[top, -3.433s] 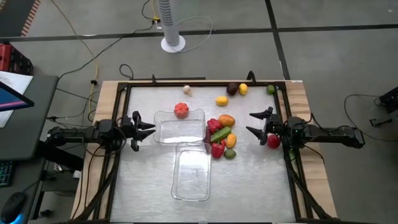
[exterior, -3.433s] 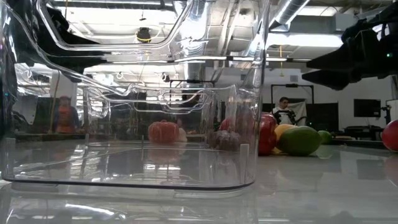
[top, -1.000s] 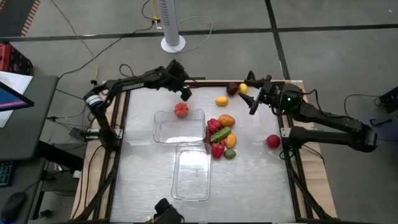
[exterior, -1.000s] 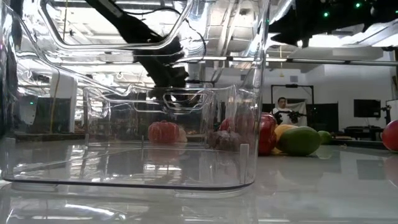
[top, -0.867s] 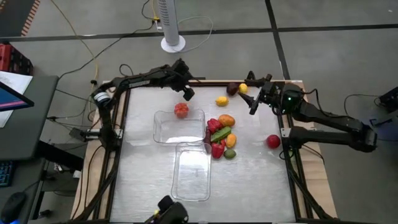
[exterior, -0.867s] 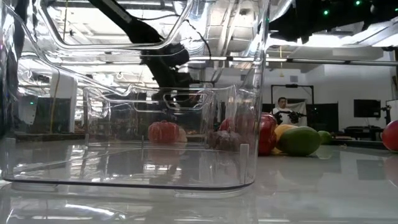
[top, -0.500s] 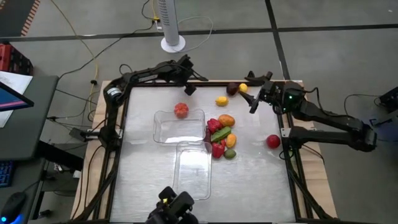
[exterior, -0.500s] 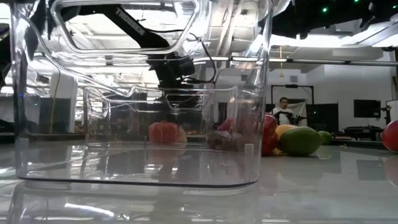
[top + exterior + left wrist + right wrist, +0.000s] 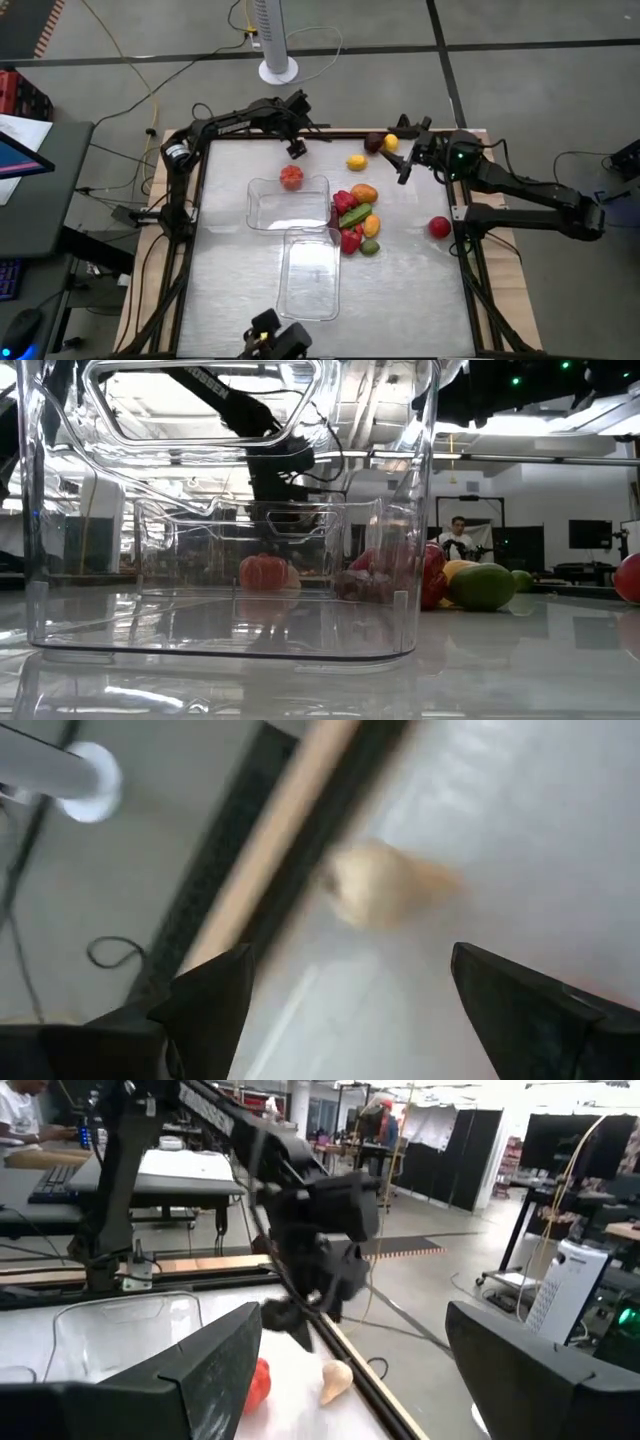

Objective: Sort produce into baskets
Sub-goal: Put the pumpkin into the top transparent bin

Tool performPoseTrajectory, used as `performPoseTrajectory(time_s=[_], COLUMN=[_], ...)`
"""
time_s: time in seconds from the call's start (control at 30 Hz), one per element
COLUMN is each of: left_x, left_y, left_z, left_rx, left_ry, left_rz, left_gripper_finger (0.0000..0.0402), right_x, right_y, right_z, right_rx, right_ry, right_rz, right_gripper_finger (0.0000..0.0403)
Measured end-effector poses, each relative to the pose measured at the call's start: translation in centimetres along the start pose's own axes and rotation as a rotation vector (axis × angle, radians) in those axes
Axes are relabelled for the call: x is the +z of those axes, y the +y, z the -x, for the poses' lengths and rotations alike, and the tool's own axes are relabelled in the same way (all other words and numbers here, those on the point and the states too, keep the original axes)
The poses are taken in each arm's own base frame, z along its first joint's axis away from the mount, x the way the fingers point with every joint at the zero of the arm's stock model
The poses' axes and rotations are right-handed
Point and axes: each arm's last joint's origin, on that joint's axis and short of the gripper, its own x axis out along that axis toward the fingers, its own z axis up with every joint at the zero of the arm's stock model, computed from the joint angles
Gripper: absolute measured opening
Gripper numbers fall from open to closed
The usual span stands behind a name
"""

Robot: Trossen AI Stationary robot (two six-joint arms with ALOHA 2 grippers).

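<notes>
Two clear baskets stand mid-table, the far one (image 9: pixel 288 205) and the near one (image 9: pixel 308 275). A red-orange piece (image 9: pixel 291 176) lies at the far basket's far rim. A heap of red, green and orange produce (image 9: pixel 355 215) rests on the table to the right of the baskets. My left gripper (image 9: pixel 296 149) is open near the far edge, pointing steeply down over a whitish piece (image 9: pixel 375 885) that lies on the table between and beyond its fingers. My right gripper (image 9: pixel 405 158) is open and level at the far right, holding nothing.
A yellow piece (image 9: pixel 356 161), a maroon piece (image 9: pixel 373 143) and another yellow one (image 9: pixel 391 143) lie near the far edge. One red piece (image 9: pixel 439 227) sits alone at the right. The table's wooden rim (image 9: pixel 290 830) runs just behind the whitish piece. A dark object (image 9: pixel 275 338) sits at the near edge.
My left gripper has tipped more steeply downward over the whitish piece near the far edge, moving well across toward that edge and down a little. It has opened wider. The dark object at the near edge has shifted.
</notes>
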Motion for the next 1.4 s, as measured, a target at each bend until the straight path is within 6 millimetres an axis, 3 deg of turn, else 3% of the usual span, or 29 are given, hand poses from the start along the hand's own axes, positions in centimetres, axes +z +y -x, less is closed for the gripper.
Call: performPoseTrajectory(time_s=[0.2, 0.3, 0.43, 0.7, 0.97, 1.13, 1.27, 1.4], left_x=[-0.9, -1.4, -1.4, -2.2, -2.2, -2.1, -2.2, -2.1], left_y=[-2.1, -3.0, -3.4, -1.8, -2.8, -4.1, -4.6, -4.6], left_z=[3.3, 3.9, 3.3, 3.1, 1.5, -0.2, -1.5, -1.7], left_rx=[-0.153, -0.189, -0.209, -0.305, -0.220, -0.265, -0.246, -0.242], left_ry=[0.008, 0.037, 0.069, 0.154, 0.220, 0.268, 0.302, 0.297], left_rz=[-0.037, -0.017, 0.094, 0.335, 0.351, 0.344, 0.359, 0.363], left_gripper_finger=[0.0325, 0.0325, 0.0325, 0.0326, 0.0365, 0.0389, 0.0396, 0.0396], right_x=[-0.3, -0.2, -0.1, 0.2, 0.2, 0.3, 0.3, 0.3], right_y=[0.0, 0.0, 0.0, 0.5, 0.7, 0.6, 0.6, 0.6], right_z=[0.0, 0.0, 0.0, 0.0, 0.0, 0.0, 0.0, 0.0], right_rx=[0.004, 0.003, 0.002, 0.028, 0.035, 0.032, 0.032, 0.032], right_ry=[0.027, 0.025, 0.008, -0.018, -0.020, -0.023, -0.026, -0.028], right_rz=[-0.001, -0.004, -0.031, -0.036, -0.004, 0.009, 0.018, 0.019], right_gripper_finger=[0.0345, 0.0345, 0.0345, 0.0345, 0.0345, 0.0345, 0.0345, 0.0345])
